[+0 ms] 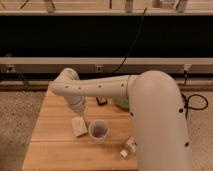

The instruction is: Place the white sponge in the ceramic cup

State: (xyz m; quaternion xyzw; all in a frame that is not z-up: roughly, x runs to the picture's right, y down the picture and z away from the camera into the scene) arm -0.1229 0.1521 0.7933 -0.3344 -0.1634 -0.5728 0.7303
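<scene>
The white sponge [78,126] lies on the wooden table [50,145], just left of the ceramic cup [98,131]. The cup stands upright with its greyish-purple inside showing. My arm reaches in from the right and bends down at its wrist [67,87]. The gripper [81,115] hangs from the wrist, directly above the sponge's far end and close to it. The sponge is outside the cup and rests flat on the table.
A white capped bottle [128,146] lies at the table's front right. A green bowl [121,104] sits behind the arm, partly hidden. A small dark object [101,101] lies behind the cup. A dark wall rail runs along the back.
</scene>
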